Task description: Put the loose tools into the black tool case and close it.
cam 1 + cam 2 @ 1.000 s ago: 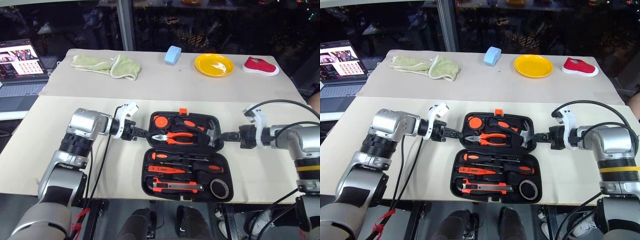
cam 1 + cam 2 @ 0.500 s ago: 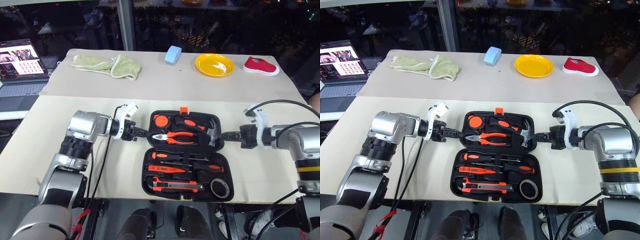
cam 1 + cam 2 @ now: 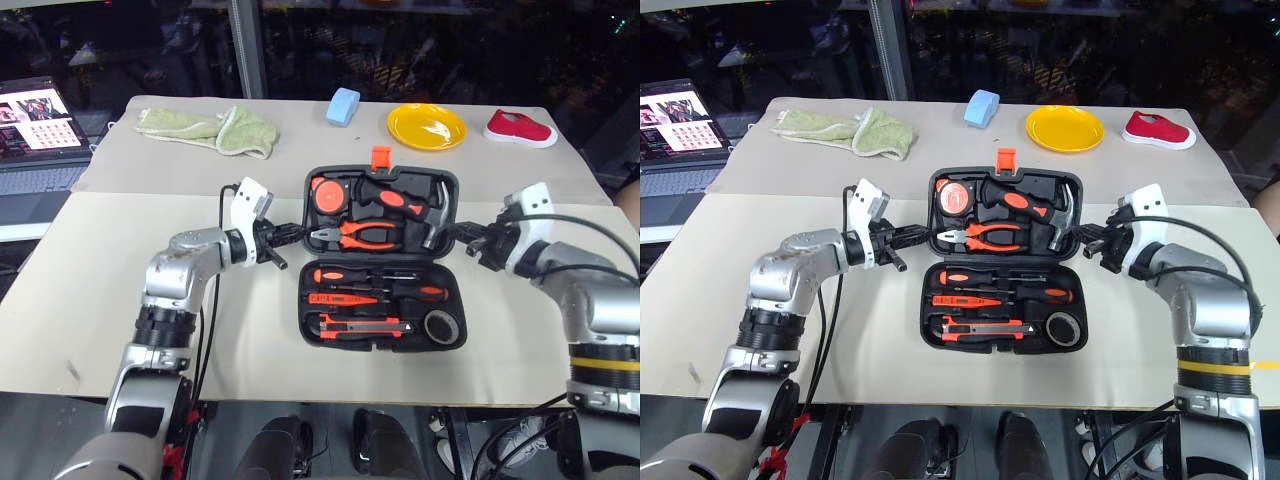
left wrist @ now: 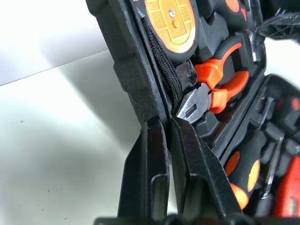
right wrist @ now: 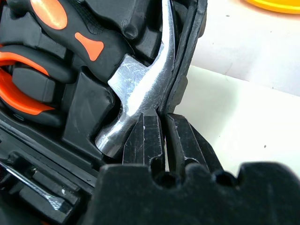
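The black tool case (image 3: 381, 262) lies open near the front of a pale, matte table (image 3: 100, 300). It is a hard plastic clamshell with rounded corners and moulded slots; its far half is tilted up off the table, a small orange latch (image 3: 380, 157) on its far edge.

The left gripper (image 3: 290, 231) has its two black fingers pinched together on the left rim of the raised half; the left wrist view shows the fingers (image 4: 150, 154) closed on the thick ribbed edge. The right gripper (image 3: 452, 232) is likewise nipped shut on the right rim, just beside the scratched steel hammer (image 5: 140, 93) head.

The raised half holds a round orange-faced tape measure (image 3: 324, 190), orange-handled pliers (image 3: 358, 235) and the hammer. The flat half holds two black-and-orange screwdrivers (image 3: 380, 276), a slim orange tester (image 3: 345, 298), a utility knife (image 3: 360, 323) and a glossy black tape roll (image 3: 437, 325), each seated in a slot.

At the far side lie a rumpled green cloth (image 3: 210, 128), a blue sponge-like block (image 3: 343, 106), a shiny yellow plate (image 3: 427, 126) and a red shoe (image 3: 520, 127). A laptop (image 3: 35, 125) at the left is cut off by the frame. In the wrist views the case's lower half is blurred and mostly out of frame.
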### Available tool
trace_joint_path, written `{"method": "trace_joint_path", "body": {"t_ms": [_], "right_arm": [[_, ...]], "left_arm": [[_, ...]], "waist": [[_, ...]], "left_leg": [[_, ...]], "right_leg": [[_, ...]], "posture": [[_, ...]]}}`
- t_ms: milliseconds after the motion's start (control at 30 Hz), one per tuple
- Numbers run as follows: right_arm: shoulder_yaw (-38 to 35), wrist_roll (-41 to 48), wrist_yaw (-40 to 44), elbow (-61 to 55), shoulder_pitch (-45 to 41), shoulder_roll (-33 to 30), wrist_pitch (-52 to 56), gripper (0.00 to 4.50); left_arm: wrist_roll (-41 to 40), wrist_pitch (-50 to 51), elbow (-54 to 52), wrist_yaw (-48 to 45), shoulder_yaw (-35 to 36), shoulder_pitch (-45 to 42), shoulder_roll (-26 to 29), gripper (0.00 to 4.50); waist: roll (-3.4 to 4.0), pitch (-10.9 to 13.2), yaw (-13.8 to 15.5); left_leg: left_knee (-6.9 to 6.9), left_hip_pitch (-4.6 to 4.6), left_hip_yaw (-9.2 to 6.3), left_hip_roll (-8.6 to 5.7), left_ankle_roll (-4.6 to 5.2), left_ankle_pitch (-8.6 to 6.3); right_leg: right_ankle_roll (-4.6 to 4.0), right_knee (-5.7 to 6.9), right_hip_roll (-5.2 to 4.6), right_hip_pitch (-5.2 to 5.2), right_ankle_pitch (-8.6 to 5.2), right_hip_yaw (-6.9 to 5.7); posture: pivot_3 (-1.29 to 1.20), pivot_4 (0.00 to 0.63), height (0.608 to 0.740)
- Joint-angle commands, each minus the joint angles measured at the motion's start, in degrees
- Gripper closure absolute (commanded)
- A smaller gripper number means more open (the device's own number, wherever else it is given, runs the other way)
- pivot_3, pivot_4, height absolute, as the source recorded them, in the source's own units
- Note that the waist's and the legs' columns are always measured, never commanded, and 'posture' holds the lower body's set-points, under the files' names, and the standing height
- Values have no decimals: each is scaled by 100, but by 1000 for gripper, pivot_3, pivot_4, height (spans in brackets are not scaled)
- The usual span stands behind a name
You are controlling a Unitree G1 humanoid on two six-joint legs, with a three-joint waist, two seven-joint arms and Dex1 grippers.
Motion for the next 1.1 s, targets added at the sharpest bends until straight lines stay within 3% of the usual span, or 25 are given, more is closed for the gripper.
{"method": "trace_joint_path", "body": {"t_ms": [33,300,600,733,933,1100], "right_arm": [[245,-255,-24,-752,398,203,-1195,4467],[430,-1161,-403,-1097,1453,376,-3005,4467],[573,-2428,-1068,-629,2137,183,-5244,4467],[655,-2897,-1376,-340,2424,90,-6103,4467],[700,-3680,-2017,81,2689,-149,-7160,4467],[728,-3763,-2184,316,2871,-314,-7512,4467]], "left_arm": [[141,-1147,-459,79,-247,131,-284,4500],[1010,-3117,-471,728,-463,856,-370,4500],[1554,-4489,-20,1505,-323,1241,-296,4500],[1642,-4799,54,1667,-308,1388,-272,4500],[1754,-5054,39,1820,-314,1568,-219,4500],[1697,-4953,-47,1741,-289,1745,-122,4500]], "waist": [[0,0,12],[1,-1,2],[0,-1,-8],[0,-2,-12],[-1,-2,-16],[-3,-3,-12]], "left_leg": [[-1,0,0,-1,-4,2],[-1,44,1,-7,-16,3],[-2,49,10,-8,-15,6],[-3,62,16,-7,-16,6],[-13,154,17,12,-4,-4],[-13,185,19,25,22,-19]], "right_leg": [[0,0,1,2,0,0],[1,6,-2,32,-2,13],[1,16,2,28,-2,13],[1,18,8,35,-3,14],[19,-4,24,131,-20,16],[39,-4,31,143,-34,49]], "posture": [[0,150,732],[0,150,732],[0,150,732],[0,150,732],[0,150,732],[0,150,732]]}}
